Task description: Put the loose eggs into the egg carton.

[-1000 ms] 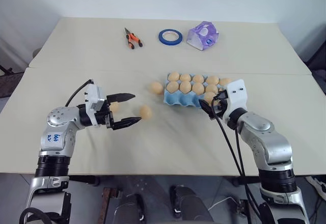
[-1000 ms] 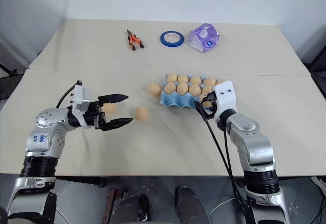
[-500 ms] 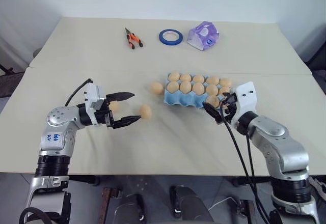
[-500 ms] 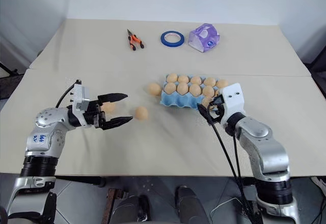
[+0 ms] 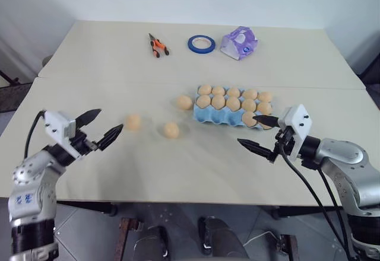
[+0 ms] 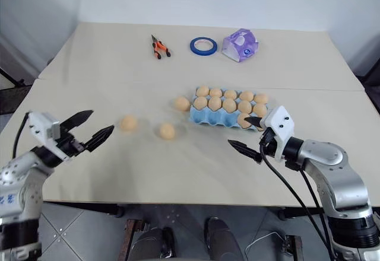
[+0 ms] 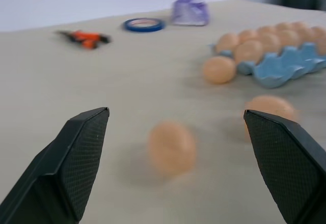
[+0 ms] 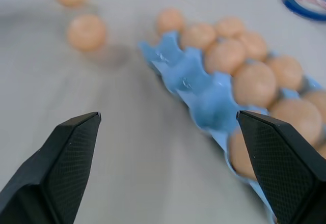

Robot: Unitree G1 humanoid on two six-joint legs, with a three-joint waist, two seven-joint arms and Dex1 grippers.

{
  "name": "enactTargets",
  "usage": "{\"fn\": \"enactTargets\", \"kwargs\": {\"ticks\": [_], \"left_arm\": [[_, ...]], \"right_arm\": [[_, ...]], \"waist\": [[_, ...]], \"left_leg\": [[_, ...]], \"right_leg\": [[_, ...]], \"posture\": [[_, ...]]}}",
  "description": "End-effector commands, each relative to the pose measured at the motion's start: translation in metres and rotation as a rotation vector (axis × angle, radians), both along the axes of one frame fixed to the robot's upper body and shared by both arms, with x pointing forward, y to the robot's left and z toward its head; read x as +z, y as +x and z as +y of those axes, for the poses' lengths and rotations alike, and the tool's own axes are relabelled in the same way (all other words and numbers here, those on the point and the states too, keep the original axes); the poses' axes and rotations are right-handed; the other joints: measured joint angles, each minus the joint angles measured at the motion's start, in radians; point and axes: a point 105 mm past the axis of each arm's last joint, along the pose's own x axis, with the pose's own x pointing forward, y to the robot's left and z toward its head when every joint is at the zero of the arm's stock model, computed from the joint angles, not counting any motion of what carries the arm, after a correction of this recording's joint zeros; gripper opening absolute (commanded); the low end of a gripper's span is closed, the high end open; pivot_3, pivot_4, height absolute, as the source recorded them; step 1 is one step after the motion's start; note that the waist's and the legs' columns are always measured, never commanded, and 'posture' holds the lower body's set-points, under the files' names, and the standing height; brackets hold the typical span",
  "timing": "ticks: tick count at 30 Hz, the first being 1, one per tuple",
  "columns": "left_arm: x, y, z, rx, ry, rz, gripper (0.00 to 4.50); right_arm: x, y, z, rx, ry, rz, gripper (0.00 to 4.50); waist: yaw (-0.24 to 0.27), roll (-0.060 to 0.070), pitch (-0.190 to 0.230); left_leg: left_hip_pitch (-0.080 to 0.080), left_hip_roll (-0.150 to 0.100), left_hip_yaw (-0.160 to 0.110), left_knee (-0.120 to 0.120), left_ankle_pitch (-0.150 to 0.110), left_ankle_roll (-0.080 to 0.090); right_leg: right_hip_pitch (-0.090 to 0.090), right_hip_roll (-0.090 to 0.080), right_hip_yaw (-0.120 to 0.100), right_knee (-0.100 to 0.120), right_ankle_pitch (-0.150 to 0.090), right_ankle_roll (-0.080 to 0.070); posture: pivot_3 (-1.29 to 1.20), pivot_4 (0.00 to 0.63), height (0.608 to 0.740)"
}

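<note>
Nearest, left gripper (image 5: pixel 100 126): fingers spread wide, empty, poised above the table (image 5: pixel 196 172) well to the left of the egg carton (image 5: pixel 228 114) and pointing toward it.

Right gripper (image 5: pixel 259 133): fingers likewise wide apart, empty, just in front of the carton's right end, touching nothing.

Loose eggs, three, all left of the carton on bare tabletop:
- first egg (image 5: pixel 133 122), farthest from the carton, close ahead of the left gripper;
- second egg (image 5: pixel 171 130), between the first egg and the carton's near left corner;
- third egg (image 5: pixel 184 102), just beside the carton's left end.

Egg carton: light blue moulded tray, back row full; the front row shows several empty cups at its left half, with two eggs seated toward the right end.

Handling, by judgement: eggs light, rigid, brittle-shelled, smooth and apt to roll. Best taken across the short middle with gentle closure, then lowered into a cup, not dropped.

Beyond the carton, far side of the table: orange-handled pliers (image 5: pixel 157 44), blue tape ring (image 5: pixel 200 43), purple-white packet (image 5: pixel 238 41).
</note>
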Motion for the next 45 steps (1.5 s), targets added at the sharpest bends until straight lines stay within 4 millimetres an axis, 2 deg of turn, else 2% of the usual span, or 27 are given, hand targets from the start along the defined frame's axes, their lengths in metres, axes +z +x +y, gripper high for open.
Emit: {"fn": "enactTargets", "kwargs": {"ticks": [1, 4, 6, 9, 11, 13, 20, 26, 31, 37, 41, 45], "left_arm": [[-0.002, -0.021, 0.005, 0.052, -0.022, -0.020, 4.50], [-0.017, -0.038, 0.011, 0.085, -0.020, 0.023, 4.50], [-0.019, -0.045, 0.014, 0.100, -0.023, 0.022, 4.50], [-0.019, -0.049, 0.012, 0.104, -0.024, 0.016, 4.50], [-0.019, -0.046, 0.004, 0.081, -0.018, 0.015, 4.50], [-0.020, -0.042, -0.009, 0.042, -0.008, 0.013, 4.50], [-0.016, -0.017, -0.075, -0.100, -0.058, -0.004, 4.50], [-0.024, 0.024, -0.113, -0.073, 0.021, -0.008, 4.50], [-0.026, 0.045, -0.133, -0.102, 0.039, -0.008, 4.50], [-0.036, 0.062, -0.142, -0.120, 0.064, 0.021, 4.50], [-0.044, 0.067, -0.151, -0.171, 0.077, 0.047, 4.50], [-0.044, 0.069, -0.161, -0.223, 0.050, 0.040, 3.58]], "right_arm": [[0.007, -0.003, 0.000, 0.103, -0.012, -0.002, 4.46], [0.010, 0.000, 0.000, 0.138, -0.006, -0.025, 4.46], [0.011, 0.001, 0.000, 0.156, -0.006, -0.032, 4.46], [0.012, 0.000, 0.001, 0.192, 0.007, -0.038, 4.46], [0.011, 0.000, 0.001, 0.198, 0.006, -0.036, 4.46], [0.010, 0.001, 0.001, 0.198, 0.003, -0.033, 4.46], [0.009, 0.000, -0.001, 0.161, 0.001, -0.041, 4.46], [0.007, -0.004, -0.003, 0.114, 0.001, -0.054, 4.46], [0.009, -0.004, -0.005, 0.080, 0.004, -0.069, 4.46], [0.009, -0.004, -0.006, 0.048, 0.004, -0.078, 4.46], [0.009, -0.004, -0.006, 0.034, 0.004, -0.078, 4.46], [0.009, -0.002, -0.006, 0.016, 0.005, -0.079, 4.50]], "waist": [[-0.002, 0.000, 0.000], [-0.003, -0.001, 0.000], [-0.003, -0.001, 0.000], [-0.002, 0.000, 0.000], [-0.001, 0.000, 0.000], [-0.001, 0.000, 0.000], [0.000, 0.000, 0.000], [0.010, 0.000, 0.000], [0.007, 0.000, 0.000], [0.022, 0.000, -0.001], [0.029, 0.001, -0.001], [0.034, 0.001, -0.001]], "left_leg": [[0.000, 0.000, 0.000, 0.000, 0.000, 0.001], [0.000, 0.000, -0.002, 0.000, -0.001, 0.000], [0.000, 0.001, -0.004, 0.000, -0.001, -0.003], [0.000, 0.001, -0.006, -0.001, -0.002, -0.005], [0.000, 0.001, -0.007, 0.000, -0.002, -0.005], [0.000, 0.001, -0.007, 0.000, -0.002, -0.005], [0.001, 0.000, -0.008, 0.000, -0.003, -0.004], [0.004, 0.000, -0.010, 0.000, 0.000, 0.000], [0.005, 0.000, -0.009, -0.001, -0.001, 0.000], [0.005, 0.001, -0.009, 0.000, 0.000, 0.000], [0.005, 0.001, -0.009, 0.000, 0.000, 0.000], [0.005, 0.000, -0.009, 0.000, 0.000, 0.000]], "right_leg": [[0.000, -0.001, 0.000, -0.001, 0.000, 0.000], [0.000, -0.001, -0.001, -0.001, 0.000, -0.001], [0.001, -0.001, -0.003, -0.001, -0.001, -0.005], [0.001, -0.001, -0.005, -0.001, -0.002, -0.007], [0.002, -0.001, -0.005, -0.001, -0.002, -0.007], [0.003, -0.002, -0.006, -0.002, -0.002, -0.007], [0.007, -0.002, -0.007, -0.005, 0.000, -0.004], [0.012, -0.001, -0.008, -0.007, 0.001, -0.003], [0.013, 0.000, -0.007, -0.007, 0.001, -0.002], [0.012, 0.001, -0.007, -0.007, 0.001, -0.002], [0.013, 0.000, -0.007, -0.007, 0.001, -0.002], [0.013, 0.000, -0.007, -0.007, 0.001, -0.002]], "posture": [[0.00, 0.150, 0.740], [0.00, 0.150, 0.740], [0.00, 0.150, 0.740], [0.00, 0.150, 0.740], [0.00, 0.150, 0.740], [0.00, 0.150, 0.740], [0.00, 0.150, 0.740], [0.00, 0.150, 0.740], [0.00, 0.150, 0.740], [0.00, 0.150, 0.740], [0.00, 0.150, 0.740], [0.00, 0.150, 0.740]]}}
